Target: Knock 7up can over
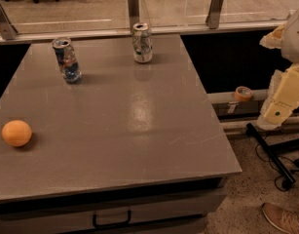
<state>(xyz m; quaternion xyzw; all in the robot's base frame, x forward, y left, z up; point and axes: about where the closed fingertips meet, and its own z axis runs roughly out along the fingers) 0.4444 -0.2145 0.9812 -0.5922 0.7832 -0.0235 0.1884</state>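
The 7up can (pixel 142 43), silvery-white with faint dark markings and a shiny top, stands upright at the back middle of the grey table (pixel 139 126). My gripper (pixel 278 108) is at the end of the cream arm at the right edge of the camera view. It hangs beside the table, off its right side and well apart from the can. It holds nothing that I can see.
A silver can with blue and red markings (pixel 67 60) stands upright at the back left. An orange (pixel 16 133) lies near the left front. A glass barrier (pixel 134 4) runs behind the table. A tape roll (pixel 243 93), cables and a shoe (pixel 283 218) lie to the right.
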